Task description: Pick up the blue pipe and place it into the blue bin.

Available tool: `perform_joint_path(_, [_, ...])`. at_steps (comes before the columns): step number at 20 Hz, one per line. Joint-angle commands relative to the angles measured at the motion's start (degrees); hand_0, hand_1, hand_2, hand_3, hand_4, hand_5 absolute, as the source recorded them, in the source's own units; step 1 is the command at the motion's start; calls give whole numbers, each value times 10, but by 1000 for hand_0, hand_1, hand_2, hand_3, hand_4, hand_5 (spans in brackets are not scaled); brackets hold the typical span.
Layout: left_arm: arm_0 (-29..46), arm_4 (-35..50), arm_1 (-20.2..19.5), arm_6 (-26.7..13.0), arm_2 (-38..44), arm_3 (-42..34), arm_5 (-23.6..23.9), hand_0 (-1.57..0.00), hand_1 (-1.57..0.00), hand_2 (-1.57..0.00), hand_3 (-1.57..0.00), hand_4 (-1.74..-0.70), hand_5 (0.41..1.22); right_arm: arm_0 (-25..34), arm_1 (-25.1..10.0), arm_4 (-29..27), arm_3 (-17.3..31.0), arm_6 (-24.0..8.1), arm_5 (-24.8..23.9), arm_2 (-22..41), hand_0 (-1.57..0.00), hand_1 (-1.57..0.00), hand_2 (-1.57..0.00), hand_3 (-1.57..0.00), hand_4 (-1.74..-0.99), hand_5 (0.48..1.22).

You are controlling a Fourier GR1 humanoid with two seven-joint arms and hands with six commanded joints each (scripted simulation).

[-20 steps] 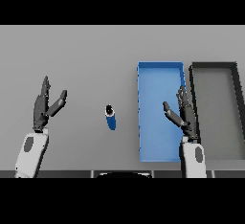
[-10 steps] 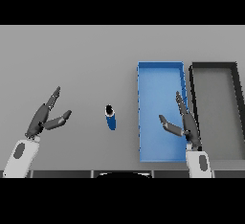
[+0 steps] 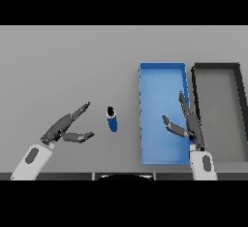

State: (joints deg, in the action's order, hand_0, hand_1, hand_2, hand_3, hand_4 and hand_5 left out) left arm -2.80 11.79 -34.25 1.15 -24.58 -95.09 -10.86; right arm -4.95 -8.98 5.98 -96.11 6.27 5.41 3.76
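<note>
Blue pipe [image 3: 112, 119] apparently upright, between left hand [image 3: 62, 130] and blue bin [image 3: 143, 119] edge; both hands' fingers released.

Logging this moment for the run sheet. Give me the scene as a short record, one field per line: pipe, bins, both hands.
blue pipe: on the grey table, left of the blue bin, not held
blue bin: nothing inside; the right hand shows over it
black bin: directly right of the blue bin, nothing inside
left hand: open, fingers pointing toward the pipe, clear gap between them
right hand: open, holding nothing
task state: pipe not yet picked up
</note>
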Motion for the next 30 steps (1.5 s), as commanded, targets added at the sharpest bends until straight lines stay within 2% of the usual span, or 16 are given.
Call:
perform_joint_path(1, [-2, -3, 5, -3, -10, -2, -6, 1, 1, 1, 1, -1091, 472, 7, 7, 3, 7, -5, -5, 2, 1, 1, 1, 1, -1248, 612])
perform_joint_path(3, [-5, -24, 21, -6, -31, 2, -6, 1, 1, 1, 1, -1097, 454, 2, 1, 0, 3, 7, 1, 0, 1, 1, 1, 1, -1257, 617])
perform_joint_path(6, [-18, -28, 46, -4, -46, 14, -13, 1, 1, 1, 1, -1114, 447, -3, 5, -2, -2, 8, 3, 3, 1, 1, 1, 1, -1265, 616])
perform_joint_path(8, [-25, -42, 69, -3, -60, 32, -10, 1, 1, 1, 1, -1117, 446, -2, 5, -5, -8, -6, 3, 3, 1, 1, 1, 1, -1272, 617])
perform_joint_path(14, [-78, -43, 139, -22, -72, 106, -16, 1, 1, 1, 1, -1117, 448, -7, 8, -9, -11, -12, 2, 1, 1, 1, 1, 1, -1274, 605])
perform_joint_path(17, [-96, -81, 163, 7, -83, 145, 0, 1, 1, 1, 1, -1081, 442, -25, 4, -8, -18, 4, 2, -2, 1, 1, 1, 1, -1265, 597])
perform_joint_path(18, [-102, -85, 171, 19, -83, 155, 3, 1, 1, 1, 1, -1075, 445, -15, 4, -8, -14, -5, 0, -4, 1, 1, 1, 1, -1267, 598])
perform_joint_path(21, [-117, -67, 204, 40, -76, 190, -6, 1, 1, -19, -18, -1109, 507, -23, 2, -10, -8, 5, 6, -5, 1, 1, 1, 1, -1267, 600])
perform_joint_path(22, [-122, -62, 218, 43, -73, 203, -4, 1, -33, -114, -96, -1141, 550, -19, 4, -11, -5, 5, 5, -6, 1, 1, 1, 1, -1266, 601])
perform_joint_path(23, [-122, -49, 228, 47, -66, 208, -6, -17, -160, -290, -255, -1208, 607, -13, 5, -7, -11, 0, 2, -3, 1, 1, 1, 1, -1261, 600])
perform_joint_path(24, [-116, -33, 234, 48, -60, 204, -8, -187, -348, -481, -519, -1253, 730, -12, 5, -11, -11, -1, 1, -7, 1, 1, 1, 1, -1260, 600])
perform_joint_path(26, [-107, -31, 243, 48, -58, 199, 7, -668, -788, -873, -875, -1419, 906, -12, 3, -7, -12, 1, 0, -5, 1, 1, 1, 1, -1259, 605])
perform_joint_path(28, [-100, -37, 250, 50, -61, 192, 15, -993, -1070, -1124, -1102, -1532, 1020, -9, 0, -12, -5, -3, 5, -9, 1, 1, 1, 1, -1262, 611])
perform_joint_path(30, [-102, -52, 256, 75, -72, 198, 29, -1201, -1250, -1285, -1215, -1604, 1092, -11, 6, -8, -13, -5, 3, -1, 1, 1, 1, 1, -1260, 614])
